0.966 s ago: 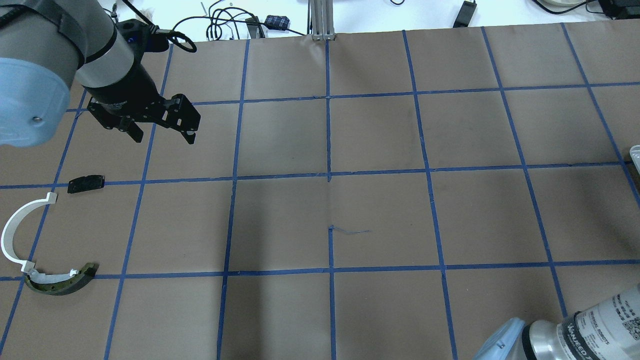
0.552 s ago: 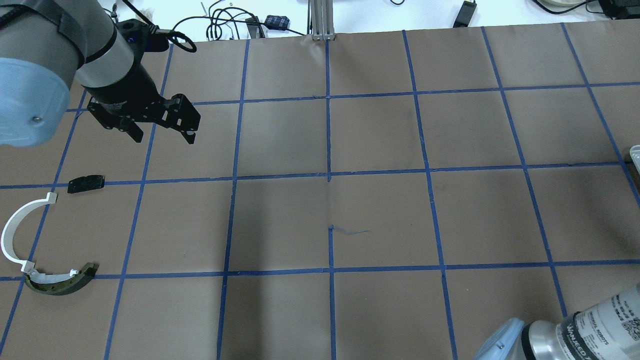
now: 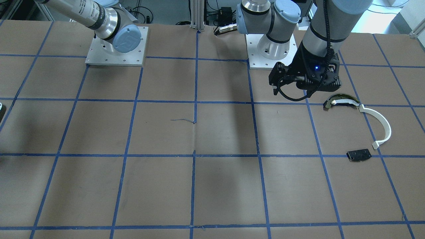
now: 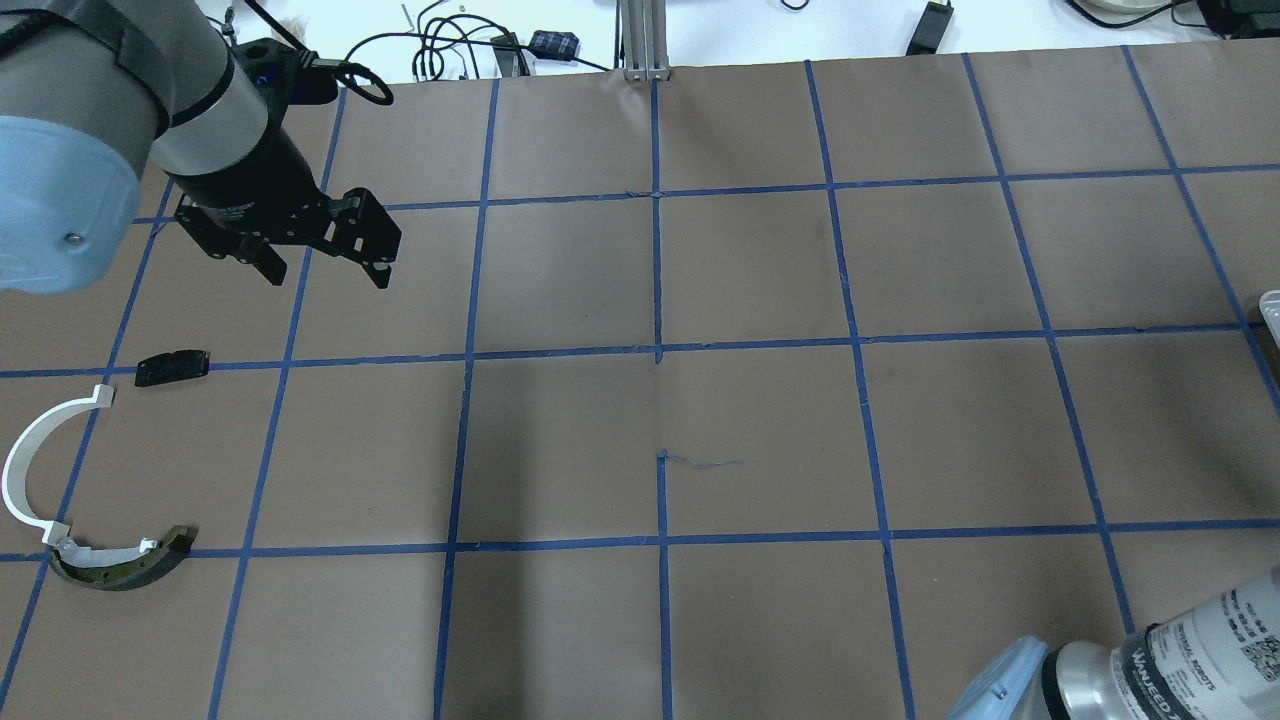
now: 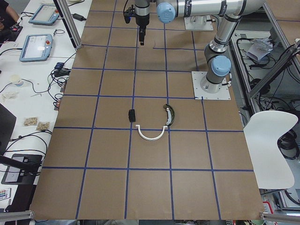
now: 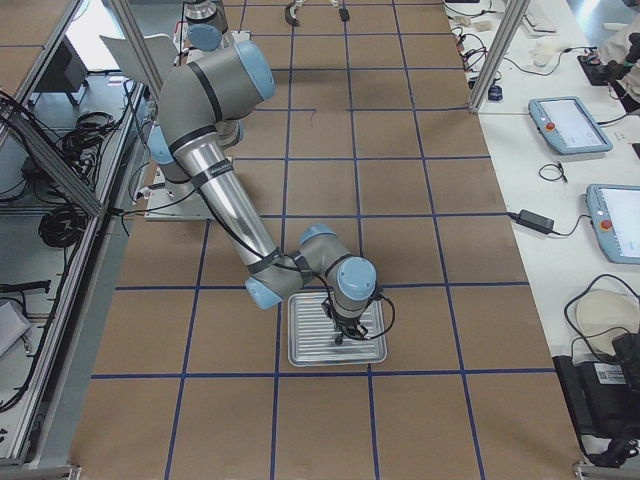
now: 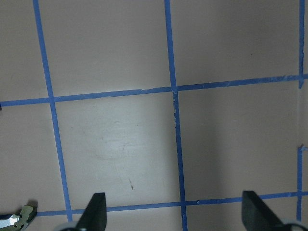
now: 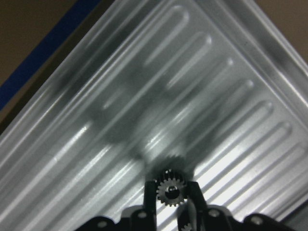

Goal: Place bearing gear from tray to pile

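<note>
Right arm [image 6: 230,215] bends down, jaws pinching bearing gear [image 8: 169,191] (over tray [image 8: 96,120]).

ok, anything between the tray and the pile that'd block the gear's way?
Nothing visible lies on the table between tray and pile. The open left gripper hangs above the table near the pile.

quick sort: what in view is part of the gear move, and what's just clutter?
Job:
- right gripper, shut on the gear
- tray under it
- pile: white arc, dark curved piece, black plate

Lying about:
- left gripper, open, holding nothing
- cables past the table's far edge
- tablets on the side bench
- white chair
</note>
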